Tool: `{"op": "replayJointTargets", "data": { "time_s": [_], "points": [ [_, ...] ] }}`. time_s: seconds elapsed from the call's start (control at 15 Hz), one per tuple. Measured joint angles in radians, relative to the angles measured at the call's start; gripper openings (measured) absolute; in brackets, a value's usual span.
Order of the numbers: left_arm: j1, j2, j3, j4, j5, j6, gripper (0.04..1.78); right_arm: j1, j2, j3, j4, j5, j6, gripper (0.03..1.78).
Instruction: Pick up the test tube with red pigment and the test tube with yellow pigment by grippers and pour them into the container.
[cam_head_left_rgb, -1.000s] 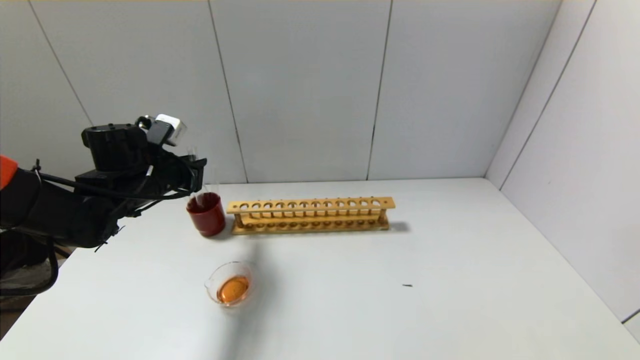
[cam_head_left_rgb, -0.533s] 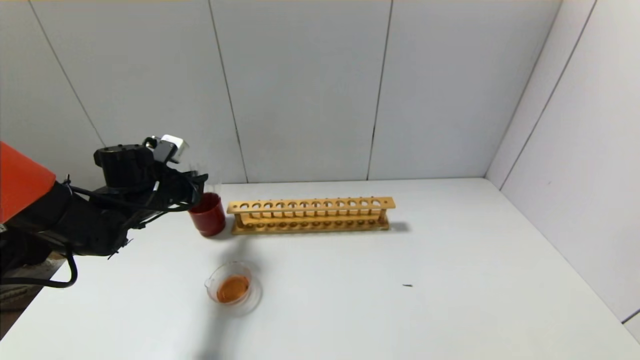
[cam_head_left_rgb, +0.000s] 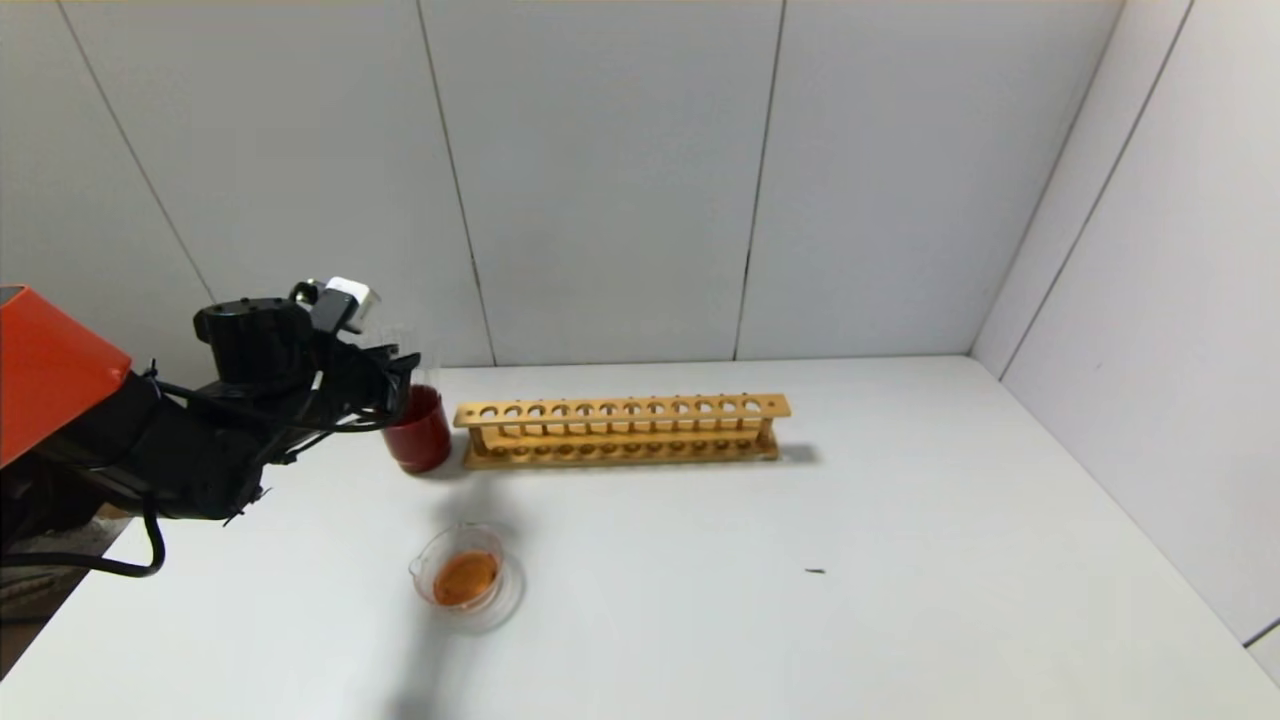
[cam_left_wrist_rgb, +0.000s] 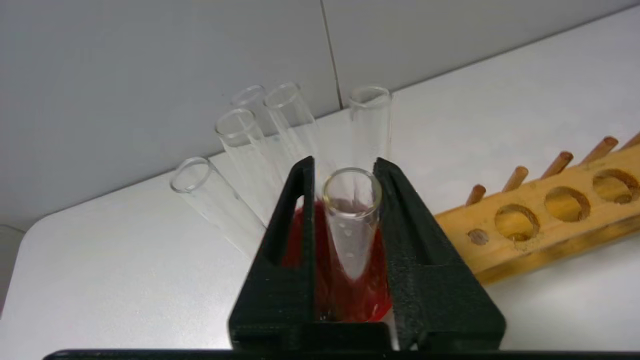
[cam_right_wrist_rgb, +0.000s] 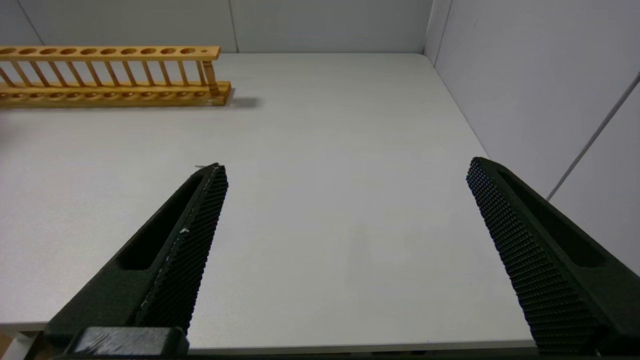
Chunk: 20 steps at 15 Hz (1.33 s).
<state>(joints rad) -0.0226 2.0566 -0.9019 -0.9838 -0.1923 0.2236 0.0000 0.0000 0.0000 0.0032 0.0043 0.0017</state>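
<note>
My left gripper (cam_head_left_rgb: 400, 366) hangs over the dark red cup (cam_head_left_rgb: 422, 438) at the back left of the table. In the left wrist view this gripper (cam_left_wrist_rgb: 344, 166) is opening around an upright clear tube (cam_left_wrist_rgb: 351, 220) that holds only droplets, with its rounded end down inside the cup (cam_left_wrist_rgb: 320, 285). No tube in view holds red or yellow liquid. The container (cam_head_left_rgb: 432, 560), a low clear glass dish, sits in front of the cup and holds orange liquid. My right gripper (cam_right_wrist_rgb: 345, 167) is open and empty above the table's front right part, out of the head view.
Several empty clear tubes (cam_left_wrist_rgb: 242, 145) lean in the red cup. An empty wooden tube rack (cam_head_left_rgb: 620, 428) stands right of the cup and shows in both wrist views (cam_left_wrist_rgb: 550, 215) (cam_right_wrist_rgb: 110, 75). Grey walls close the back and right.
My left gripper has come down with the clear tube, lowering it into the red cup. The dish and the rack have not moved.
</note>
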Motion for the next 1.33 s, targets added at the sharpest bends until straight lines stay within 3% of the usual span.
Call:
{"op": "replayJointTargets", "data": {
  "time_s": [0.13, 0.33, 0.53, 0.67, 0.93, 1.33],
  "points": [
    [0.0, -0.007, 0.001, -0.003, -0.001, 0.001, 0.73, 0.0, 0.0, 0.0, 0.0, 0.0, 0.0, 1.75],
    [0.0, -0.021, 0.001, -0.002, -0.001, 0.002, 1.25, 0.0, 0.0, 0.0, 0.0, 0.0, 0.0, 1.75],
    [0.0, -0.053, 0.001, 0.004, -0.001, 0.003, 1.61, 0.0, 0.0, 0.0, 0.0, 0.0, 0.0, 1.75],
    [0.0, -0.091, -0.001, 0.018, -0.001, 0.003, 1.72, 0.0, 0.0, 0.0, 0.0, 0.0, 0.0, 1.75],
    [0.001, -0.284, 0.031, 0.076, 0.006, 0.009, 1.75, 0.0, 0.0, 0.0, 0.0, 0.0, 0.0, 1.75],
    [0.01, -0.877, 0.303, 0.216, 0.01, -0.001, 1.75, 0.0, 0.0, 0.0, 0.0, 0.0, 0.0, 1.75]
  ]
}}
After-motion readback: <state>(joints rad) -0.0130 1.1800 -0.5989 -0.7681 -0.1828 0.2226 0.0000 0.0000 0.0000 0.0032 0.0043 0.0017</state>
